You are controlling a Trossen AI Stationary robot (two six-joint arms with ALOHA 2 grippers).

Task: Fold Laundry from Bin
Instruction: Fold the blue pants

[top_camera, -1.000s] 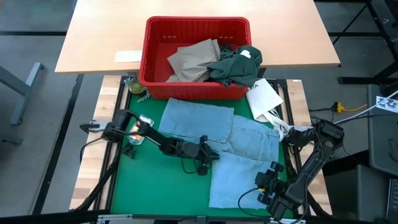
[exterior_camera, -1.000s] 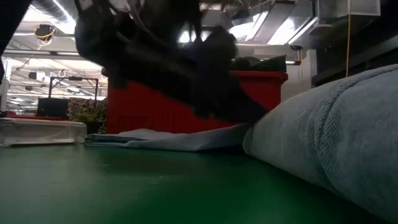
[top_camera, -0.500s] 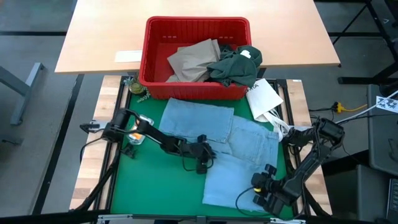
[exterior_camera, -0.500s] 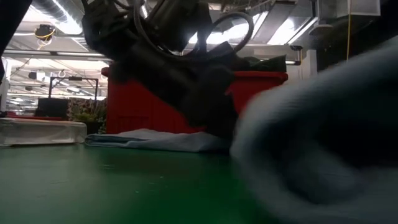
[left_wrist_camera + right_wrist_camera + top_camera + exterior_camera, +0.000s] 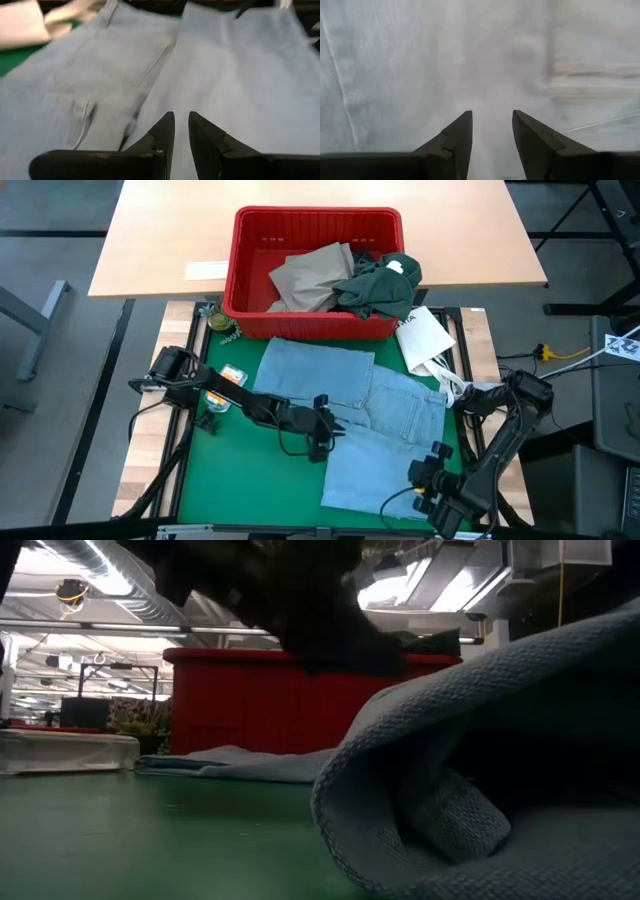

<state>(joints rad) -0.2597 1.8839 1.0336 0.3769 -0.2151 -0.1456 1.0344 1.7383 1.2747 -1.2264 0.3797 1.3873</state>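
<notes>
Beside the bin [image 5: 250, 310], white packet [image 5: 423, 337], lettering unreadable

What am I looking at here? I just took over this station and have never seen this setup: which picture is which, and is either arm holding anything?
Two dark robot arms work at a table. The top view looks straight down; the low one looks level across the mat; the other two ride on each arm's wrist. A light blue garment lies spread on the green mat. Behind it a red bin holds tan trousers and a dark green garment. A white packet lies beside the bin. The left gripper is over the blue garment, jaws nearly closed with nothing visibly between them. The right gripper is over its near right corner, jaws open, holding nothing.
</notes>
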